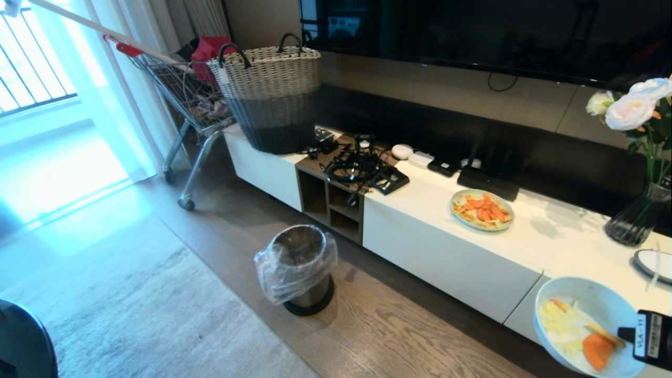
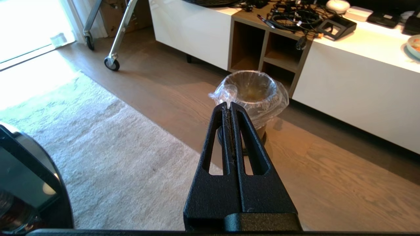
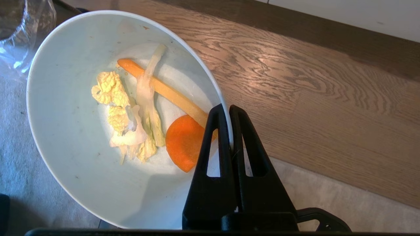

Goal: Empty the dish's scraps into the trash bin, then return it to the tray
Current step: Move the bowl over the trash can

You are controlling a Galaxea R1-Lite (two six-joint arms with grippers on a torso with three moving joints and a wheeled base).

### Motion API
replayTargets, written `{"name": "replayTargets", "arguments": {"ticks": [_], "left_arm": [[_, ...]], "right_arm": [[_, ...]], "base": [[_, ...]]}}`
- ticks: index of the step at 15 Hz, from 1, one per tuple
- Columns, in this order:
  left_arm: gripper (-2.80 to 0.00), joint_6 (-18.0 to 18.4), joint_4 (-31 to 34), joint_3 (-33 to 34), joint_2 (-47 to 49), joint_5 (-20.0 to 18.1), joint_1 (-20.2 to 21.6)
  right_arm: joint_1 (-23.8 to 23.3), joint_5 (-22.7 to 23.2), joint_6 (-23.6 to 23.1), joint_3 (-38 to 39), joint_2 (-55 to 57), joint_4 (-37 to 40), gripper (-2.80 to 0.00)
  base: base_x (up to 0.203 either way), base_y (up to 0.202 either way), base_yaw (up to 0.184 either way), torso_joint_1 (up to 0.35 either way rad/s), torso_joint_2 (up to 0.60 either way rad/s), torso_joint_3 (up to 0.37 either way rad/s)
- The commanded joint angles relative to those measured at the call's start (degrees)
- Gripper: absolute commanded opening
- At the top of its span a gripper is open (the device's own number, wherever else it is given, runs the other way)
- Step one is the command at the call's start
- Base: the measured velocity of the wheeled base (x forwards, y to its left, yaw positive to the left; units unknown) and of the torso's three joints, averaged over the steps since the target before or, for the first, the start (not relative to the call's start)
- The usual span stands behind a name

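My right gripper [image 1: 627, 334] [image 3: 228, 109] is shut on the rim of the dish [image 1: 593, 294] [image 3: 65, 98], a white bowl held off the ground in front of the low white cabinet [image 1: 446, 252]. One finger is inside the rim and one outside. The scraps [image 1: 569, 328] [image 3: 131, 118] lie in it: pale yellow pieces, a thin strip and an orange slice [image 3: 183, 142]. The trash bin [image 1: 299, 268] [image 2: 252, 90], steel with a clear bag, stands on the floor well to the dish's left. My left gripper [image 2: 228, 105] is shut and empty, pointing at the bin. A dark-rimmed flat piece [image 1: 653, 262] at the cabinet's right edge may be the tray.
On the cabinet sit a woven basket [image 1: 270, 97], tangled cables [image 1: 357, 165], a pale-green plate with orange food [image 1: 482, 210] and a vase of flowers [image 1: 638, 215]. A shopping cart [image 1: 184, 94] stands at the back left. A pale rug [image 1: 131, 315] covers the near floor.
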State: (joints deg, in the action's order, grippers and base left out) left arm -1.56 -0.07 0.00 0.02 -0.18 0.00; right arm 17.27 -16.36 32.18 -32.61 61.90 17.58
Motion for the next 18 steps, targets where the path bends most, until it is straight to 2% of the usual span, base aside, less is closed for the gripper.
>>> {"name": "replayTargets", "arguments": {"ticks": [1,9,18], "left_arm": [[-2.80,0.0,0.0,0.0,0.0,0.0,0.0],[-2.80,0.0,0.0,0.0,0.0,0.0,0.1],[-2.80,-0.2,0.0,0.0,0.0,0.2,0.0]], "right_arm": [[0.0,-0.1,0.2,0.0,0.0,0.1,-2.80],[0.0,-0.1,0.2,0.0,0.0,0.0,-2.80],[0.3,-0.5,0.2,-0.2,0.1,0.0,-2.80]], "base": [[0.187,0.000,0.002,0.003,0.00,0.002],[0.180,0.000,0.004,0.002,0.00,0.000],[0.006,0.000,0.000,0.002,0.00,0.000]]}}
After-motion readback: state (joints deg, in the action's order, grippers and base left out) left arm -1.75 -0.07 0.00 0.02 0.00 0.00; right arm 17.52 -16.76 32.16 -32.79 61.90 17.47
